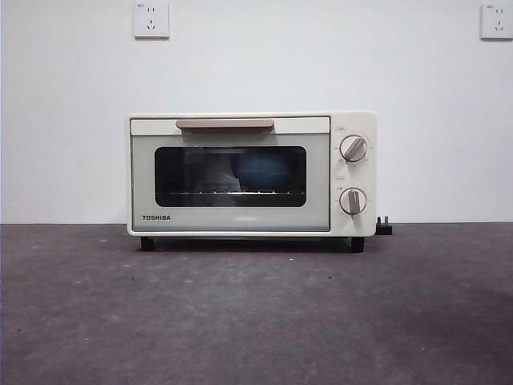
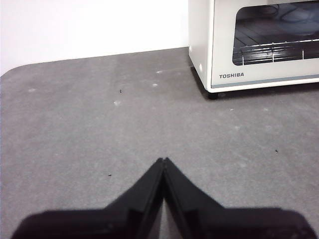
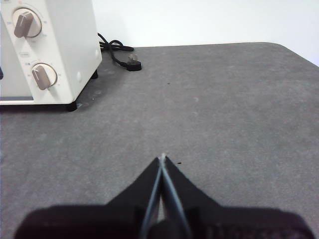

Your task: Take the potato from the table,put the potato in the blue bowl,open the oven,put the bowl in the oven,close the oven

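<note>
The cream-white Toshiba oven [image 1: 252, 175] stands at the back of the dark grey table [image 1: 256, 313] with its door shut. Through the dark glass window the blue bowl [image 1: 264, 172] shows on the wire rack inside. The potato is hidden from view. My left gripper [image 2: 163, 160] hovers over bare table off the oven's [image 2: 259, 45] left front corner, jaws shut on nothing. My right gripper [image 3: 163, 157] hovers over bare table off the oven's [image 3: 47, 50] knob side, jaws shut and empty. Neither arm shows in the front view.
The oven's black power cord and plug [image 3: 130, 63] lie on the table behind its right side; the plug [image 1: 384, 227] also peeks out in the front view. Two wall sockets [image 1: 151, 19] sit high on the white wall.
</note>
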